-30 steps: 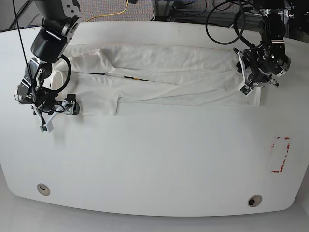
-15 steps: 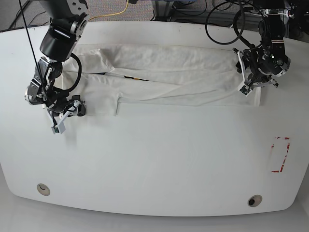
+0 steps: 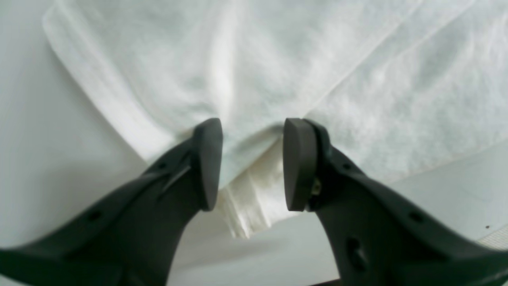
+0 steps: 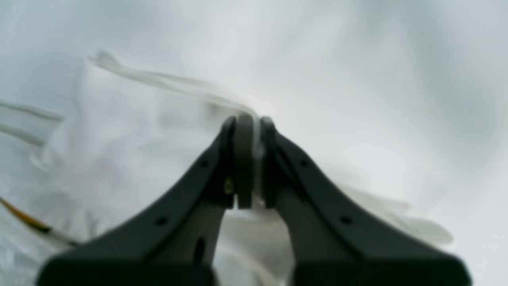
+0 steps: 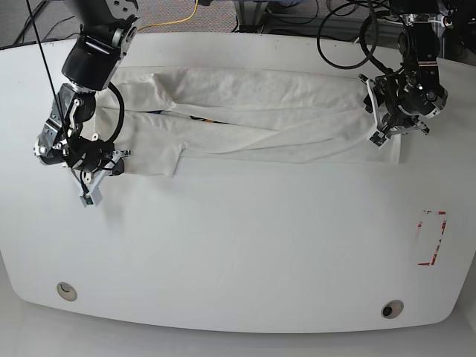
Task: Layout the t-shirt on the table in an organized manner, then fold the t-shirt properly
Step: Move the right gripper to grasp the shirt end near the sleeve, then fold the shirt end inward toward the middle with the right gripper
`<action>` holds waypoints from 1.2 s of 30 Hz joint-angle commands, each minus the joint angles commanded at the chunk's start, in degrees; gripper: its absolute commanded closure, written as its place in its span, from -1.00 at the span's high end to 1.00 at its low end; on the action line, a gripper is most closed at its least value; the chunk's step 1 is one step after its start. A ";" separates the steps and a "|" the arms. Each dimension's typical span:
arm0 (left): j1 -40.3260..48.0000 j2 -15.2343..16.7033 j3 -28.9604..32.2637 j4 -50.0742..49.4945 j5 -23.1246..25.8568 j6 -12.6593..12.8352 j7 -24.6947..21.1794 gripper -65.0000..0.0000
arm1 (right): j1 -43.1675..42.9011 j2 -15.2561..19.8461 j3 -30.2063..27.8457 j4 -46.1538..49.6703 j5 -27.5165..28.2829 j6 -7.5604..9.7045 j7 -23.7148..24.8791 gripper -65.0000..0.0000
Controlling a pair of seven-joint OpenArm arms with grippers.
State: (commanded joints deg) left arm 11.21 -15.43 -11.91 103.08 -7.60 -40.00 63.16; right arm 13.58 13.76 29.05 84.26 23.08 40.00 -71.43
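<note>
The right gripper (image 4: 250,163) is clenched on a thin fold of the t-shirt (image 4: 131,131): in its wrist view the two dark fingers (image 4: 242,159) are pressed nearly together with a sliver of white cloth pinched between them. From that pinch a taut edge of fabric runs off toward 10 o'clock, and a limp flap trails away toward 4 o'clock. A thin yellow and dark streak shows at 8 o'clock near the frame edge; the picture is too blurred to tell what it is.

The left gripper (image 3: 250,167) is released. Its fingers (image 3: 208,163) stand apart, straddling a bunched corner of the t-shirt (image 3: 278,71), whose layered hem hangs down in the gap between them toward 6 o'clock. The pads lie close to the cloth; contact cannot be judged. Beyond the tips the white fabric spreads upward, with a crease running to 1 o'clock and a rolled hem edge to 10 o'clock.

In the base view the right gripper (image 5: 104,167) sits at the shirt's 9 o'clock end and the left gripper (image 5: 383,137) at its 3 o'clock end. The t-shirt (image 5: 282,123) lies stretched in a long, partly folded band across the far half of the table (image 5: 238,253). A red-outlined rectangle mark (image 5: 431,238) sits toward 4 o'clock, and two round holes (image 5: 66,291) lie near the front edge.
</note>
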 joint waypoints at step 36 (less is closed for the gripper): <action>-3.60 0.00 0.18 -6.95 0.26 0.00 -0.09 -0.26 | -24.62 9.67 -17.05 20.22 46.15 0.00 -8.57 -0.78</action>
State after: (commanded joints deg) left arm 7.60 -15.43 -11.74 96.13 -7.34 -40.00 63.08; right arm -11.03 23.43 12.00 104.48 69.23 40.00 -80.00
